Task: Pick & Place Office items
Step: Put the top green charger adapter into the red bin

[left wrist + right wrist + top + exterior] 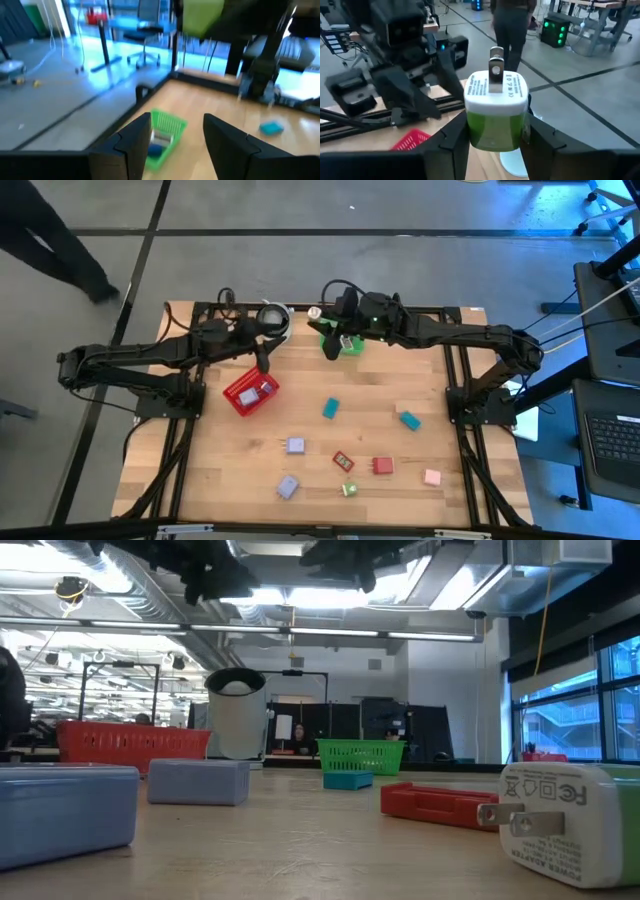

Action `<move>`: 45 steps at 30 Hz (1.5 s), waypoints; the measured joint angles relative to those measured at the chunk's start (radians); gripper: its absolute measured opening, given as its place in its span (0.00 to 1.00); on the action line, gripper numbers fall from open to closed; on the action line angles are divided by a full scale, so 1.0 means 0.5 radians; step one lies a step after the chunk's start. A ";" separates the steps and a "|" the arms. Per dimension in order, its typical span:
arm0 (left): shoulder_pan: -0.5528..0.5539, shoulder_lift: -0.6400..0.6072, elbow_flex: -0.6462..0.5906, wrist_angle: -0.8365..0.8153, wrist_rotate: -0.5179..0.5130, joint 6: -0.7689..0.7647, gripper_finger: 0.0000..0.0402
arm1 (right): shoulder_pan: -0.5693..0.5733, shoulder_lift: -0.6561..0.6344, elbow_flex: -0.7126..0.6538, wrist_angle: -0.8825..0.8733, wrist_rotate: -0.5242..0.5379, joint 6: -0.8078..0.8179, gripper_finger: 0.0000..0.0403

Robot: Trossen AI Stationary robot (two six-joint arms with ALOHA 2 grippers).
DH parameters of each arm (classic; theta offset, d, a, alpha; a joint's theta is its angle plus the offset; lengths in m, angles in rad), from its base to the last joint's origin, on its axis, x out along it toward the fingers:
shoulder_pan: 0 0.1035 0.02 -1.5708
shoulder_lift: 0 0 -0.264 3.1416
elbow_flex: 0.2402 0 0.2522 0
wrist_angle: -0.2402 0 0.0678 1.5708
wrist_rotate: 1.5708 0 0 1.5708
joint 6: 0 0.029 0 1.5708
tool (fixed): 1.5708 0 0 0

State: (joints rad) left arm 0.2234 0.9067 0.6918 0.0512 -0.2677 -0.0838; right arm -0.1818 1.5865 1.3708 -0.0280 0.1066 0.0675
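**Sorting underway: one charger in the air, eight pieces left on the boards**

The right gripper (495,142) is clamped on a green-and-white plug charger (496,112), held up over the green basket (346,346) at about 12 o'clock on the table (220,490). The left gripper (176,145) hangs above the red mesh basket (250,393) at roughly 10 o'clock, its fingers (134,142) parted and nothing between them.

Progress looks like an early-to-middle stage. The red basket holds at least one lavender piece (264,389); the green basket shows something pale and something blue inside, though the left wrist view is too blurred to name them. Eight office items lie loose on the wood: two teal blocks (331,409) toward centre and 3 o'clock, two lavender blocks (295,445) near 6 and 7 o'clock, two red pieces (343,461), a small green one (349,489) and a pink one (432,477) around 5 o'clock.

The loose pieces sit well apart from each other, giving room to descend. The pink and green ones lie nearer the front edge. A white cup (272,320) stands just beside the left arm at the back edge, where a swing could catch it.
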 joint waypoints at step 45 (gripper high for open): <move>0.002 0.382 -0.001 0.838 0.584 0.037 0.37 | 0.079 0.219 -0.003 0.220 -0.513 -0.104 0.37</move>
State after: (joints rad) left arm 0.2241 1.0977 0.6914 0.4701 0.0240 -0.0650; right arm -0.1421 1.6962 1.3693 0.0822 -0.1499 0.0154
